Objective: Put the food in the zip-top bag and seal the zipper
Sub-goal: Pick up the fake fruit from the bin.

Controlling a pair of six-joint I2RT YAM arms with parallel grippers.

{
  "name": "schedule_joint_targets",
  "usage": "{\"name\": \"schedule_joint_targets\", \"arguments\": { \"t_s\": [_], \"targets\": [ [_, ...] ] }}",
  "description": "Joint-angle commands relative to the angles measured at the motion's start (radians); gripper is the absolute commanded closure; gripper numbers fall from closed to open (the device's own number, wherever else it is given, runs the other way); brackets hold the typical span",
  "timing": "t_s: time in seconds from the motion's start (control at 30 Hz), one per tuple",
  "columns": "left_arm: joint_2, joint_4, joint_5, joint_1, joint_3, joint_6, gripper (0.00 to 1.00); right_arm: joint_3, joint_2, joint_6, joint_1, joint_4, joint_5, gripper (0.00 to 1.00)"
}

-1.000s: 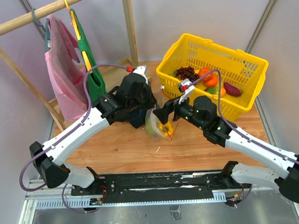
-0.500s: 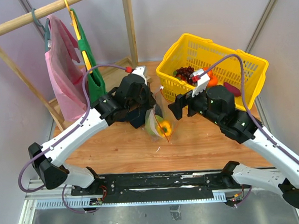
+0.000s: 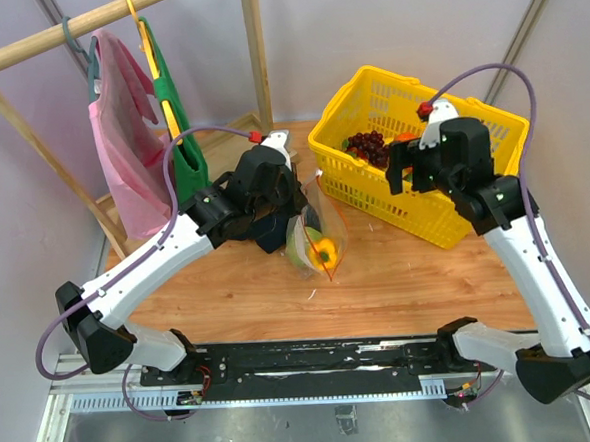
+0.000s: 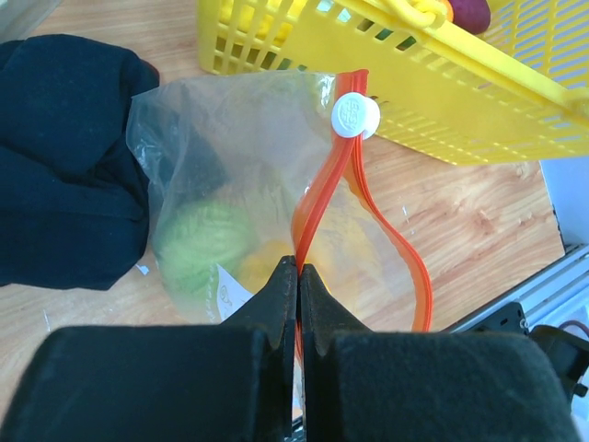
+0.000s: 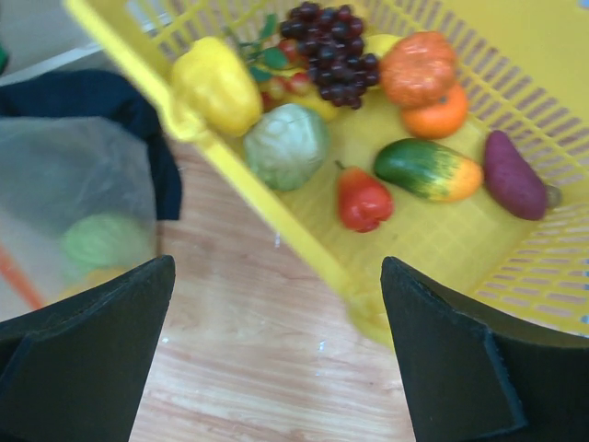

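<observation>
Left pincer [image 4: 298, 269] pinches the zipper [image 4: 318, 189]; right pincer [image 5: 276, 276] gapes over basket [image 5: 552, 37].

"That basket [image 5: 552, 92] is yellow lattice all over."

"In it, dark purple grapes [image 5: 331, 46], a red pepper [image 5: 363, 201], a purple eggplant [image 5: 513, 175]."

"Beside the basket the zip-top bag [image 4: 230, 138] is clear, its zipper [image 4: 317, 198] orange-red, the slider [image 4: 355, 116] white."

"A pale green round one [image 4: 198, 244] shows through. The cloth [image 4: 64, 157] is navy."

Right tool [image 5: 276, 354] now over basket [image 3: 489, 120]
</observation>
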Motion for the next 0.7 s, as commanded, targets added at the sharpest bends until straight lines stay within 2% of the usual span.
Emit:
{"name": "schedule_joint_targets", "arguments": {
  "t_s": [0.0, 0.33, 0.5, 0.67],
  "targets": [
    [-0.036, 0.012, 0.009, 0.002, 0.013, 0.036, 1.0, 0.056, 0.05, -0.051, -0.158, -0.048, -0.097, 0.05],
    [-0.046, 0.029, 0.023, 0.002, 0.008, 0.068, 1.0, 0.048, 0.189, -0.063, -0.483, 0.022, -0.321, 0.05],
    [-0.05, 0.043, 0.036, 0.002, -0.006, 0.074, 1.0, 0.07, 0.344, -0.066, -0.571, 0.068, -0.402, 0.05],
    [-0.051, 0.038, 0.038, 0.002, -0.004, 0.081, 1.0, 0.137, 0.499, -0.105, -0.59, 0.073, -0.412, 0.04]
  ]
}}
